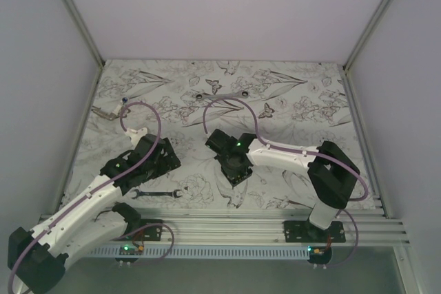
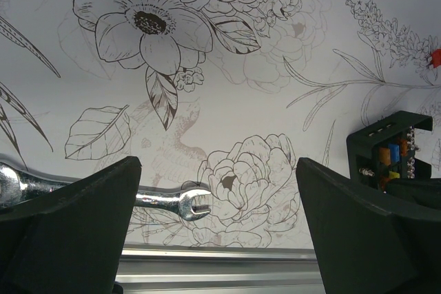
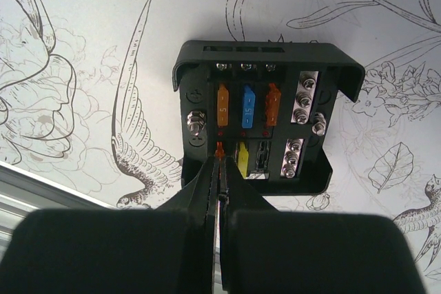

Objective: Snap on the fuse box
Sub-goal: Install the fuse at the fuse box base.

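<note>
- The fuse box, a small black square case, lies open on the floral table, near its middle and under the right arm.
- Its inside is uncovered: an orange fuse, a blue fuse, a yellow fuse and silver screw terminals show.
- The right gripper is clenched, its tips at a small orange piece on the box's near edge. Whether it pinches that piece cannot be told.
- The left gripper hangs spread wide and empty, well to the left of the box, over a wrench.
- No cover is seen, so the snapping on appears not yet done.
</note>
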You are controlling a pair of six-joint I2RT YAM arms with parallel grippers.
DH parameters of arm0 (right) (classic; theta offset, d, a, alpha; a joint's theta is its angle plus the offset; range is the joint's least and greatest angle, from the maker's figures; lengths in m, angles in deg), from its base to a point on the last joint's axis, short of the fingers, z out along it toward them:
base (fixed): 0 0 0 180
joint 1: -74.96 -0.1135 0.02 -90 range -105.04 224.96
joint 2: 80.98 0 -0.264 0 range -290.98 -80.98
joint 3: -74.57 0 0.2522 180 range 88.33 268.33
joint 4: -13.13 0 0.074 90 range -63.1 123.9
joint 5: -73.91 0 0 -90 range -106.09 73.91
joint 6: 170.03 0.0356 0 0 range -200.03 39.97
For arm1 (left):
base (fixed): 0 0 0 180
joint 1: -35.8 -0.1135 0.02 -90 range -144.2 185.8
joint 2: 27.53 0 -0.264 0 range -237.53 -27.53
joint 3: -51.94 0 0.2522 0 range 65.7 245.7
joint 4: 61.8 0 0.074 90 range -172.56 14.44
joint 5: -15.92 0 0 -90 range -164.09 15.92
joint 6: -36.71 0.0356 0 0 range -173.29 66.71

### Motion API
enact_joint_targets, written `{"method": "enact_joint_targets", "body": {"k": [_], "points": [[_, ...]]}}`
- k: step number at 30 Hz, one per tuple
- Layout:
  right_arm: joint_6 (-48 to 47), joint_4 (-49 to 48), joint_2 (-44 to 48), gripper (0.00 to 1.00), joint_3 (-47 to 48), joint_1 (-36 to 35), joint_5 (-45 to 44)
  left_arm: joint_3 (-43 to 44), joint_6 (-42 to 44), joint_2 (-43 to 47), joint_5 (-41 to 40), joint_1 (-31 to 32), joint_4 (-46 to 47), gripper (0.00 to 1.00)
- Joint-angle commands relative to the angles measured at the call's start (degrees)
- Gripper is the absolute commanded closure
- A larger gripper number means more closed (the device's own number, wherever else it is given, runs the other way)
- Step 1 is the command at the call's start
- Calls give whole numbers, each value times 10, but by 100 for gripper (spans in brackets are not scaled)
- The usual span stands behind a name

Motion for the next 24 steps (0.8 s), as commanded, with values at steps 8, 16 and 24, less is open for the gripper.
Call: {"method": "enact_joint_targets", "body": {"k": [8, 16, 24], "points": [[-3, 13, -76, 100, -35, -16, 19, -3, -2, -2, 2, -3, -14, 1], [21, 2, -23, 100, -114, -19, 21, -3, -4, -2, 3, -3, -14, 1], [23, -19, -34, 100, -100, -32, 20, -4, -6, 0, 6, -3, -14, 1]]}}
